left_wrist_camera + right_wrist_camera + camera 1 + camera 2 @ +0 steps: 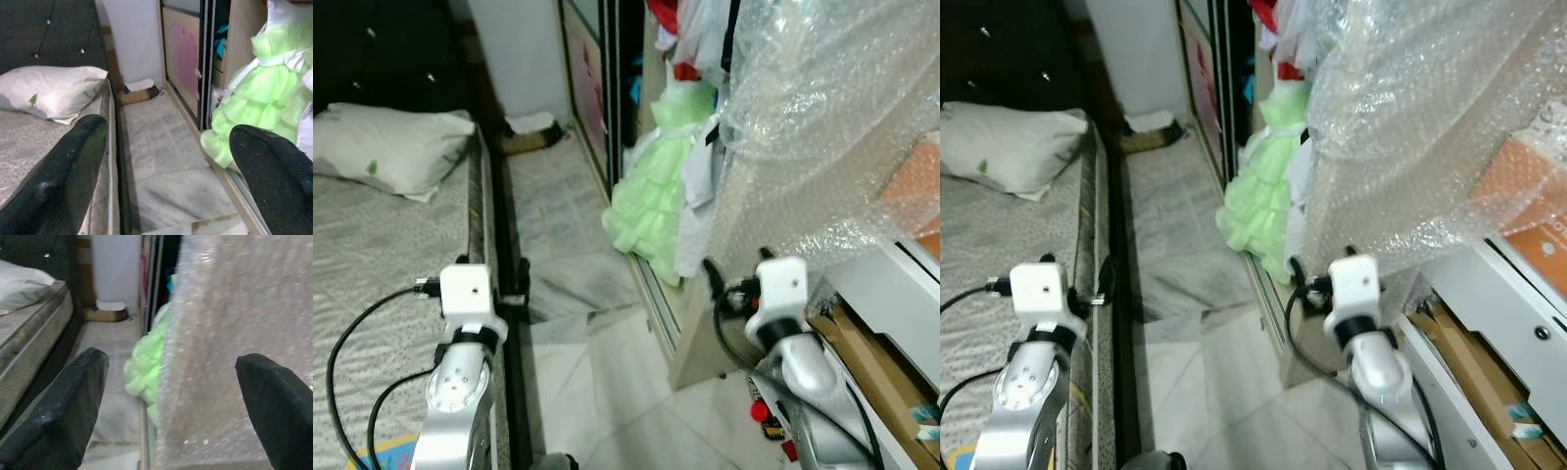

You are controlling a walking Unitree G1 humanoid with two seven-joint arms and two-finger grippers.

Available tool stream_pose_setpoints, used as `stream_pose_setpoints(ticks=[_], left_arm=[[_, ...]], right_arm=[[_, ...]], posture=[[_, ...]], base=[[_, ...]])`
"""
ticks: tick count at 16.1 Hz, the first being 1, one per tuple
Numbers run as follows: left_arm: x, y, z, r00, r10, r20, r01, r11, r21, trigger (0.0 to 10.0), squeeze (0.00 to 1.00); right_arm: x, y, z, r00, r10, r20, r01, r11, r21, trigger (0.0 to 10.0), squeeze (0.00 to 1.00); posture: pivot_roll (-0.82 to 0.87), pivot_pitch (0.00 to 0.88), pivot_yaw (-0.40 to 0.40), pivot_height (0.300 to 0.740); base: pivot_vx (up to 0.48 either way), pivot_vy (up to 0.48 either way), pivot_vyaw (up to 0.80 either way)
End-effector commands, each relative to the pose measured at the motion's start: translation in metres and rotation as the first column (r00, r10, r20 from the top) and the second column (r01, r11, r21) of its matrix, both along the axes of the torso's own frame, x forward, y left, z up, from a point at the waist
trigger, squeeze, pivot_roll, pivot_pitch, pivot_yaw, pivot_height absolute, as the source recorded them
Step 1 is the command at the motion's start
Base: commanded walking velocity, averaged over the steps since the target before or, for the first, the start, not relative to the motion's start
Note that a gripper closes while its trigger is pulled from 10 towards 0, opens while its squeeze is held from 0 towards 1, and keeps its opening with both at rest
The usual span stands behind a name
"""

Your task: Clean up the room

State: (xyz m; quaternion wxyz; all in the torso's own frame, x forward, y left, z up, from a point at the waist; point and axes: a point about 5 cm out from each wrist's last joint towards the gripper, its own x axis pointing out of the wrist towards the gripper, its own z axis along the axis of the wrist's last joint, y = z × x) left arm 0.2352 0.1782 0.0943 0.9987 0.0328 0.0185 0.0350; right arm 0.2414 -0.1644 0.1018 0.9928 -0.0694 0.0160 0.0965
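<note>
A light green frilly dress (pixel 651 206) spills from the open wardrobe (pixel 625 88) down onto the marble floor (pixel 558 225). A white pillow (pixel 391 147) lies on the bed (pixel 372 264) to my left. My left gripper (pixel 521 286) is raised over the bed's edge; in the left wrist view its fingers (pixel 73 166) stand wide apart with nothing between them. My right gripper (pixel 713 282) is raised beside a bubble-wrapped panel (pixel 822 127), just right of the dress, open and empty, its fingers (pixel 68 406) spread.
A narrow aisle of floor runs between the bed frame (pixel 504 245) and the wardrobe's sliding doors. A small box with paper (pixel 530 135) lies at the far wall. Cardboard (pixel 871 372) and a small red object (pixel 761 412) sit low on the right.
</note>
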Motion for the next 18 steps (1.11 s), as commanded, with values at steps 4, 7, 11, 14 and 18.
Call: stream_pose_setpoints(ticks=[4, 7, 11, 14, 18], left_arm=[[-0.014, -0.009, 0.008, 0.991, -0.134, 0.027, 0.134, 0.991, 0.021, 10.0, 0.00], [-0.019, -0.016, 0.011, 0.984, -0.175, 0.036, 0.174, 0.984, 0.038, 10.0, 0.00], [-0.041, -0.007, 0.006, 0.993, -0.121, -0.003, 0.121, 0.991, 0.056, 10.0, 0.00], [-0.039, -0.007, 0.007, 0.992, -0.122, -0.004, 0.122, 0.991, 0.050, 10.0, 0.00], [-0.037, -0.008, 0.008, 0.992, -0.126, 0.001, 0.126, 0.991, 0.053, 10.0, 0.00]], right_arm=[[-0.017, -0.018, -0.001, 0.999, 0.002, -0.032, -0.003, 1.000, -0.027, 10.0, 0.00], [-0.020, -0.014, 0.006, 1.000, -0.017, -0.019, 0.017, 1.000, -0.005, 10.0, 0.00], [-0.046, -0.034, -0.005, 0.990, -0.093, -0.103, 0.092, 0.996, -0.017, 10.0, 0.00], [-0.051, -0.036, -0.006, 0.987, -0.109, -0.120, 0.108, 0.994, -0.013, 10.0, 0.00], [-0.049, -0.042, -0.022, 0.983, -0.106, -0.149, 0.106, 0.994, -0.011, 10.0, 0.00]], posture=[[-0.08, 0.047, 0.012, 0.740], [-0.08, 0.042, 0.014, 0.740], [-0.10, 0.047, 0.024, 0.740], [-0.11, 0.044, 0.029, 0.740], [-0.11, 0.041, 0.027, 0.740]], base=[[0.000, 0.000, 0.00], [0.000, 0.000, 0.00], [0.000, 0.000, 0.00], [0.000, 0.000, 0.80], [0.000, 0.000, 0.80]])
